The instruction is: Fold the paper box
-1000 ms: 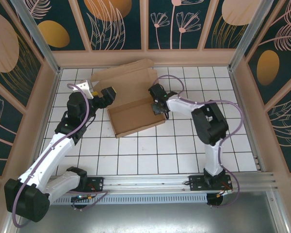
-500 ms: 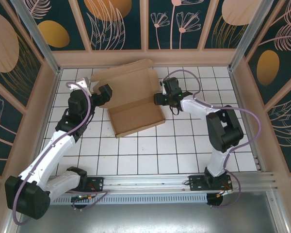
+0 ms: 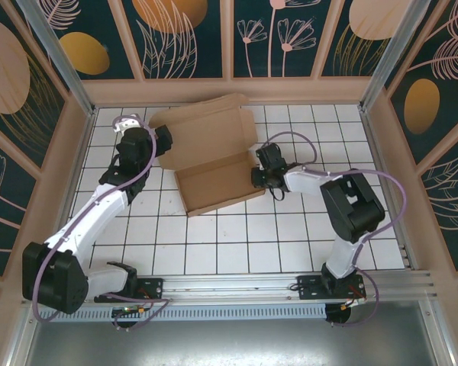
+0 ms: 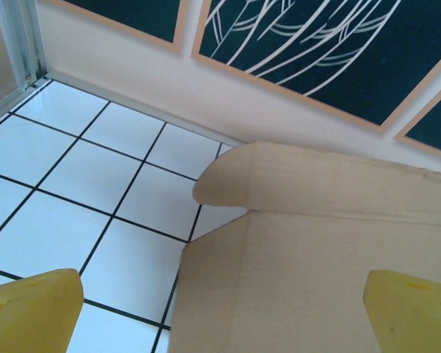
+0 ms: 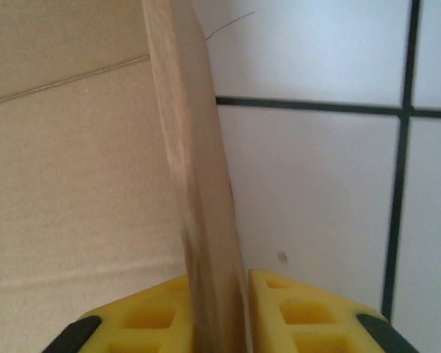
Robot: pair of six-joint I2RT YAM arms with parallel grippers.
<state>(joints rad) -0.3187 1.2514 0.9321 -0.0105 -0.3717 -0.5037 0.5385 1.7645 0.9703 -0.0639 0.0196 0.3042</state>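
The paper box (image 3: 214, 164) lies on the tiled floor as a shallow brown tray with its lid flap tilted up toward the back wall. My right gripper (image 3: 256, 177) is at the tray's right side wall. In the right wrist view that upright wall (image 5: 195, 169) stands squeezed between the yellow fingers (image 5: 294, 312), so the right gripper (image 5: 217, 312) is shut on it. My left gripper (image 3: 162, 143) sits at the lid's left edge. It (image 4: 220, 305) is wide open, with the lid's cardboard (image 4: 316, 265) and its rounded corner tab between and beyond the fingertips.
White tiles with black grout (image 3: 237, 236) surround the box. Patterned walls (image 3: 229, 38) close the cell at the back and sides, and an aluminium rail (image 3: 237, 286) runs along the near edge. The back wall base (image 4: 132, 88) is close behind the lid.
My right gripper has closed on the tray's right wall. My left gripper has shifted back along the lid's left edge. The box has slid slightly right.
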